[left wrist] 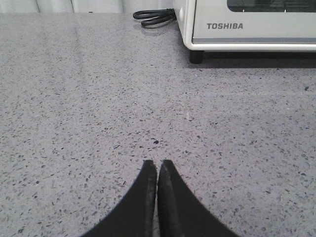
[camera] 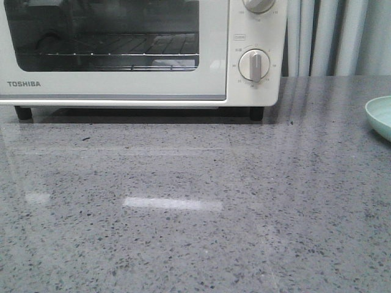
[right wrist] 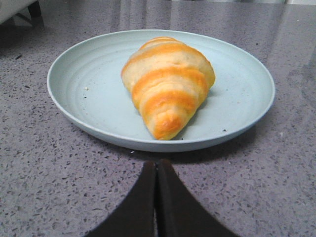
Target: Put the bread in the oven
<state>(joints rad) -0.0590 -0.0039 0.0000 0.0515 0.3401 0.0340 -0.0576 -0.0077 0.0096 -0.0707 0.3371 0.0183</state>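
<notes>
The bread [right wrist: 168, 89], a golden-orange roll with cream stripes, lies on a pale green plate [right wrist: 84, 84] in the right wrist view. My right gripper [right wrist: 156, 164] is shut and empty, low over the table just short of the plate's near rim. The cream-white Toshiba oven [camera: 122, 85] stands at the back left of the front view with its glass door closed; its lower corner also shows in the left wrist view [left wrist: 256, 29]. My left gripper [left wrist: 157, 164] is shut and empty over bare table, well short of the oven. Neither gripper shows in the front view.
The plate's rim [camera: 379, 116] shows at the right edge of the front view. A coiled black power cord [left wrist: 154, 18] lies beside the oven. The oven's timer dial [camera: 254, 66] faces forward. Grey speckled tabletop [camera: 183, 213] stretches in front of the oven.
</notes>
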